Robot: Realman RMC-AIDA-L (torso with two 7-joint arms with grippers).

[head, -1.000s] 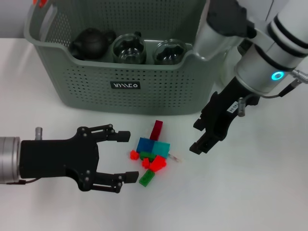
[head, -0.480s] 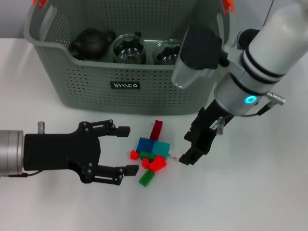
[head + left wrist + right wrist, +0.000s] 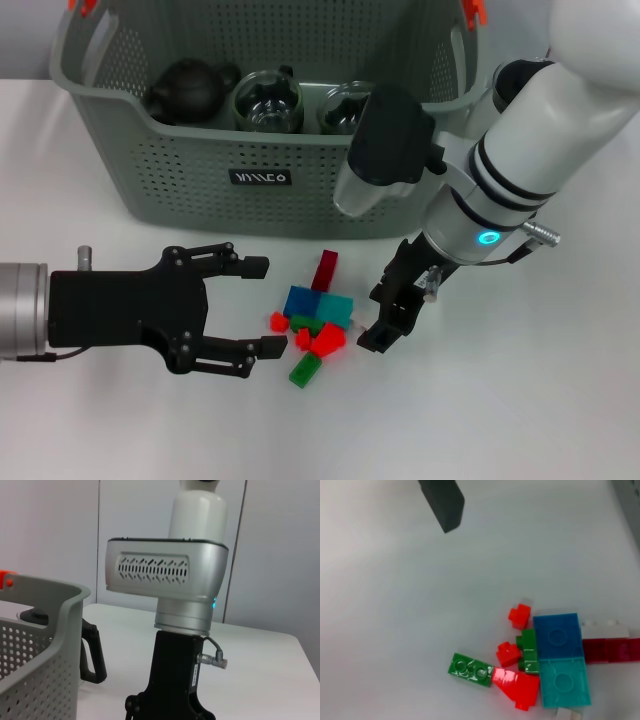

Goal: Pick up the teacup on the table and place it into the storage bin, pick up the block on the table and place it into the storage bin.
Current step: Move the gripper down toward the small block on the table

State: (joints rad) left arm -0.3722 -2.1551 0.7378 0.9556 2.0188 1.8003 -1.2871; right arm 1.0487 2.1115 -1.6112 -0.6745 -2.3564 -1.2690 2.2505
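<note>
The blocks [image 3: 315, 320] lay in a small heap on the table [image 3: 520, 400], just in front of the storage bin [image 3: 260, 180]. The left gripper [image 3: 262, 306] waited beside them, fingers wide. The right gripper [image 3: 385, 320] pointed down close to the heap, probably to pick one; it was part open.

On the white counter [image 3: 560, 400] the grey-green storage bin [image 3: 260, 150] sits at 12 o'clock, holding a dark teapot [image 3: 188, 88] and two glass pots [image 3: 268, 100]. A cluster of blocks [image 3: 315, 320] lies at centre. The left pincer [image 3: 262, 307], fingers spread, lies at its 9 o'clock; the right pincer [image 3: 385, 318] hangs at its 3 o'clock.
</note>
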